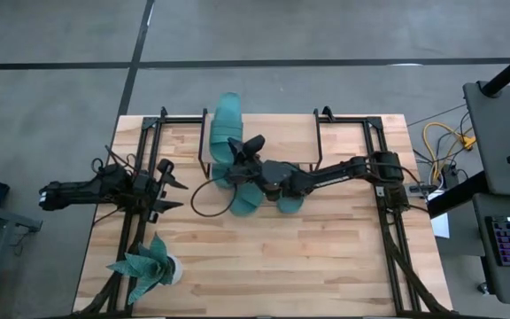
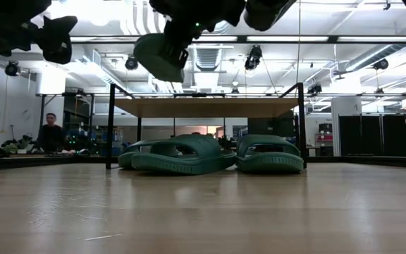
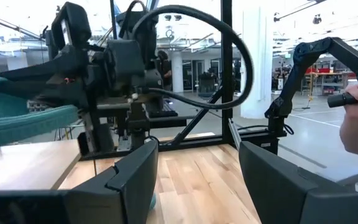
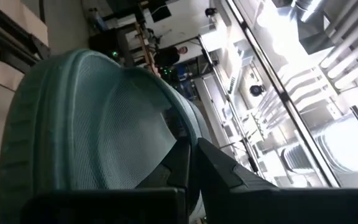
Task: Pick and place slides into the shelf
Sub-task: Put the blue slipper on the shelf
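Plant [image 1: 146, 266]: near left corner of the tabletop [image 1: 326, 257], white pot, well apart from the rest.
Left fingers [image 3: 194, 180]: part open, nothing between them; left gripper [image 1: 172, 186] sits over the tabletop's left side, apart from the slides.
Right fingers [image 4: 197, 165]: pressed tight, pinching the held slide [image 4: 86, 130] by its edge; the slide's body spreads out just beyond the fingertips.
Held slide: off the tabletop, tilted, hanging above the shelf top in the low view [image 2: 162, 55].
Right gripper [image 1: 248, 164]: over the shelf [image 2: 206, 107] area, mid-tabletop.
Slides below: at least two [image 2: 182, 155] [image 2: 270, 155] lie side by side on the tabletop under the shelf plank, between its wire legs.
Far side: no slide on the shelf top.
Room: a person [image 2: 49, 132] behind the tabletop.
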`<action>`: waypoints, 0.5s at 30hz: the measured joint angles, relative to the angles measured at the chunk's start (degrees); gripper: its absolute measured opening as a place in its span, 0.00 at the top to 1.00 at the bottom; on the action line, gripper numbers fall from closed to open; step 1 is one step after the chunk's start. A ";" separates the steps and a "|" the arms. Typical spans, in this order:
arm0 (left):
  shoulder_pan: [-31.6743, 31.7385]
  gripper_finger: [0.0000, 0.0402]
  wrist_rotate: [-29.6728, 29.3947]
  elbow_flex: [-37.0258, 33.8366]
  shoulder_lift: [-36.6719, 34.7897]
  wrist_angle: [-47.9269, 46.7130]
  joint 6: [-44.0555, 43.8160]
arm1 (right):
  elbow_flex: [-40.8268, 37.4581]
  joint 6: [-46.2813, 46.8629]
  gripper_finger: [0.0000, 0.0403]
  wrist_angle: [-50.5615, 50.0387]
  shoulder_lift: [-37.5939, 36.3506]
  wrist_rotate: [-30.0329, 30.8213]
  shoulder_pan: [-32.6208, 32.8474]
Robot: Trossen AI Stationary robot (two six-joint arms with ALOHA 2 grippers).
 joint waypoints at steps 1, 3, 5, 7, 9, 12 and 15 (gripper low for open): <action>0.00 0.47 -0.01 0.00 0.00 -0.20 0.00 | -0.26 0.00 0.97 -0.02 -0.07 -0.24 0.03; 0.00 0.47 -0.02 0.00 -0.06 -0.31 0.00 | -0.97 0.01 0.97 -0.19 -0.09 -0.38 0.04; 0.00 0.47 -0.01 0.00 -0.16 -0.24 0.00 | -1.75 0.04 0.97 -0.36 -0.09 -0.40 0.00; 0.00 0.47 -0.02 0.00 -0.26 -0.30 0.00 | -2.37 0.44 0.97 -0.24 -0.09 -0.36 -0.02; 0.00 0.47 -0.01 0.00 -0.20 -0.26 0.00 | -2.87 0.71 0.97 -0.14 -0.09 -0.36 -0.06; 0.00 0.47 0.00 0.00 -0.22 -0.27 0.00 | -3.04 0.87 0.97 -0.16 -0.09 -0.38 -0.03; 0.00 0.47 0.00 0.00 -0.22 -0.28 0.00 | -3.02 1.09 0.97 0.08 -0.12 -0.95 -0.02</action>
